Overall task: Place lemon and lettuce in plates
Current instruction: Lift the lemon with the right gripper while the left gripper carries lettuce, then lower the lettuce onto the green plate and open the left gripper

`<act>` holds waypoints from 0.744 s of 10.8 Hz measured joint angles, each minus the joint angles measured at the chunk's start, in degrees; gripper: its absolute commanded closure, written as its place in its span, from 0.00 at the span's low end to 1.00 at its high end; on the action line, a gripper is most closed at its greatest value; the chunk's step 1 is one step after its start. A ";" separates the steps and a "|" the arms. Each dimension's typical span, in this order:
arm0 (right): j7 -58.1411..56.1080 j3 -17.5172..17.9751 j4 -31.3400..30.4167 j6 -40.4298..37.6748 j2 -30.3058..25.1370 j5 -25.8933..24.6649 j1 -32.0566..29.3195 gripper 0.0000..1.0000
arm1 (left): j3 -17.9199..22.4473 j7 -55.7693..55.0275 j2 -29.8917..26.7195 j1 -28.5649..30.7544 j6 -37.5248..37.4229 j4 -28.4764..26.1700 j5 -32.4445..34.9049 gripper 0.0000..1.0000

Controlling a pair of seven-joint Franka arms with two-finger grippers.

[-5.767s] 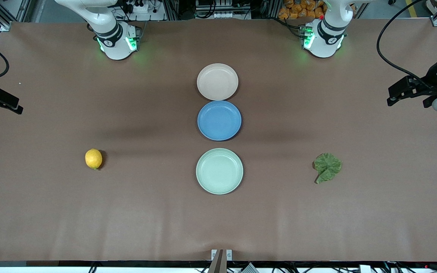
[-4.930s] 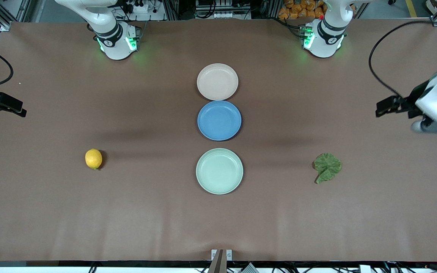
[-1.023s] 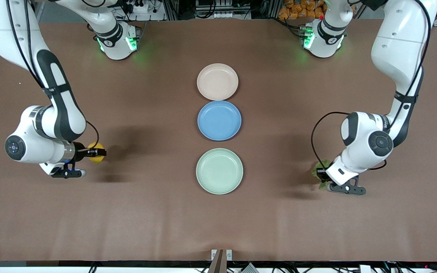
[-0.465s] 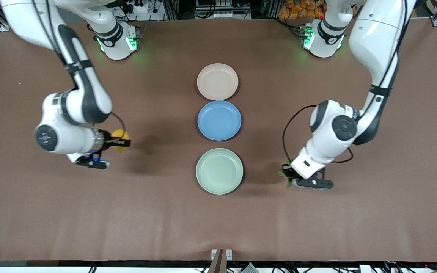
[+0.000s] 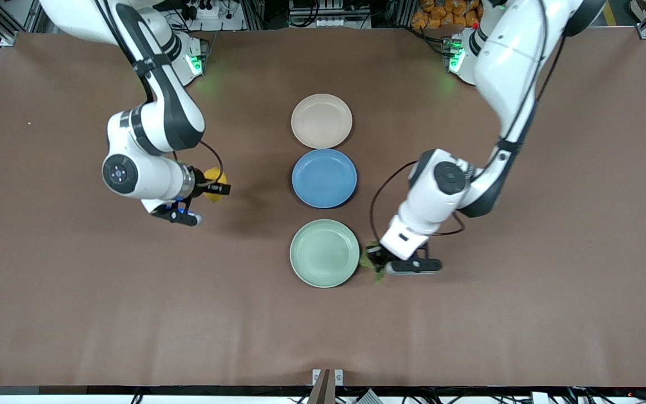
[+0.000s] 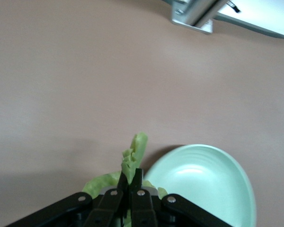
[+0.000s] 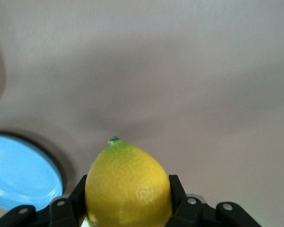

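My right gripper is shut on the yellow lemon and holds it over bare table between the right arm's end and the blue plate; the right wrist view shows the lemon between the black fingers. My left gripper is shut on the green lettuce, just beside the rim of the mint green plate on the left arm's side; the left wrist view shows the crumpled leaf pinched at the fingertips, next to that plate. The beige-pink plate lies nearest the robots' bases.
A blue plate lies between the beige-pink and mint green plates; part of it shows in the right wrist view. The brown table stretches wide toward the front camera.
Both arms have come in from the table's ends and closed on the lemon and the lettuce. In the last second both have carried them toward the row of plates.
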 measured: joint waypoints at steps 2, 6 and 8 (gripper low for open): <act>0.38 0.04 -6.61 3.88 -3.43 3.51 3.27 0.91 | 0.19 -4.05 3.57 -3.66 0.51 4.69 0.00 1.00; 13.44 0.20 -14.18 13.45 -5.65 6.27 16.82 0.90 | 0.31 -4.61 8.20 -6.14 7.26 7.61 0.00 1.00; 23.12 0.29 -15.09 17.11 -5.64 6.53 24.53 0.89 | 0.88 -5.00 11.36 -7.93 10.72 8.09 0.00 0.69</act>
